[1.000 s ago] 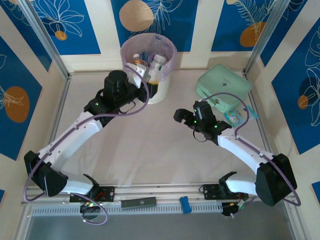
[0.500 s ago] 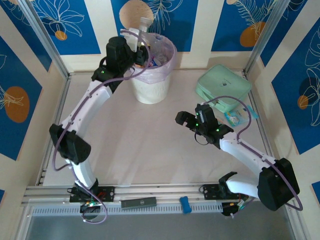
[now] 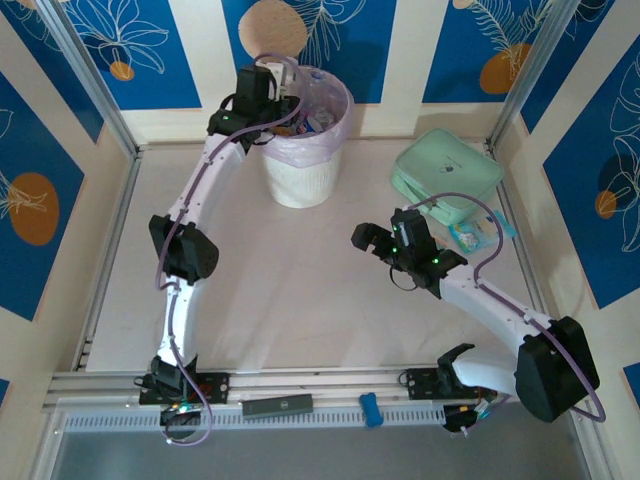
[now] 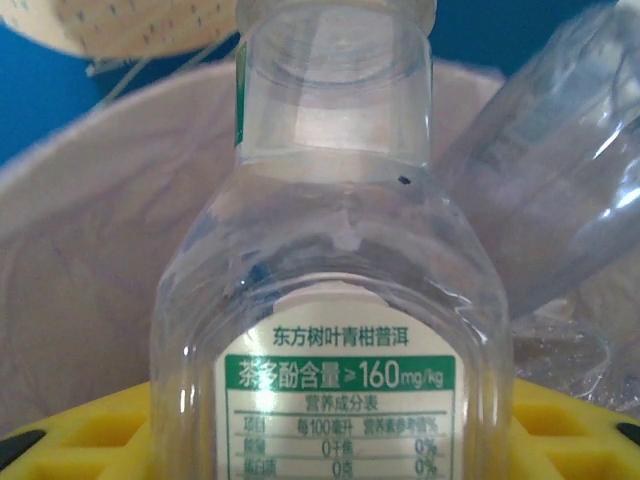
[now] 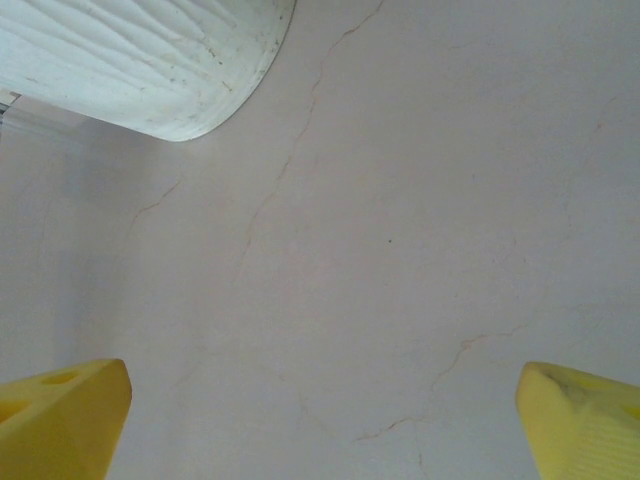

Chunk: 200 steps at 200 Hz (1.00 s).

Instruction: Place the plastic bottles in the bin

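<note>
My left gripper (image 3: 278, 95) reaches over the near-left rim of the white bin (image 3: 300, 180) with its pink bag liner (image 4: 90, 270). It is shut on a clear plastic bottle (image 4: 330, 260) with a green and white label, held upright between the yellow fingers (image 4: 80, 440). Behind it, another clear bottle (image 4: 560, 200) leans inside the bin, and more bottles (image 3: 318, 118) lie within. My right gripper (image 3: 362, 238) hovers open over bare table right of centre, fingers (image 5: 60, 420) wide apart and nothing between them. The bin's white base (image 5: 150, 70) shows at the upper left of the right wrist view.
A mint green zip pouch (image 3: 445, 175) lies at the back right, with a small flat packet (image 3: 468, 235) just in front of it. Blue patterned walls close in the table on three sides.
The left arm has stretched further back, carrying the bottle from above the bin's left edge to over the rim. The right arm has stayed still.
</note>
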### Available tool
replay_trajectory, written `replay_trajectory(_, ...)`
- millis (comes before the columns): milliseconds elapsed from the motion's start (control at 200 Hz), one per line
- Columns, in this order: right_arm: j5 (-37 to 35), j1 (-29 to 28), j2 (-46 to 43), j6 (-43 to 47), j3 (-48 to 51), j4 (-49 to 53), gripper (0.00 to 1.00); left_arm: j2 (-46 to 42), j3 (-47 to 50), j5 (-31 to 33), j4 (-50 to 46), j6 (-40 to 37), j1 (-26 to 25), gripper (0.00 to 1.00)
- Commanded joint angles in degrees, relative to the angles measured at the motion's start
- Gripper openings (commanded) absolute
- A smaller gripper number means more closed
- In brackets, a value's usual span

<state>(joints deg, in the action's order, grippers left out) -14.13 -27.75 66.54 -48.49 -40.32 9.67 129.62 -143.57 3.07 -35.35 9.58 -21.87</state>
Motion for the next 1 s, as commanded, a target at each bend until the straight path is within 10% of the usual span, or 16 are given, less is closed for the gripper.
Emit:
replay_trajectory(0, -0.22, 0.22, 0.36, -0.44, 0.88, -1.37, 0.99, -1.15, -2.43, -2.03, -1.79, 3.05, 0.42, 0.76)
replay_trajectory(220, 1.77, 0.32, 3.96, -0.20, -0.67, -2.45, 0.99, -4.31, -1.91, -5.00, 3.19, 6.52, 0.25, 1.00)
replay_trajectory(995, -0.54, 0.40, 0.19, 0.90, 0.20, 1.55, 0.99, 12.32, -8.68, -19.20, 40.88, 31.79, 0.07, 0.86)
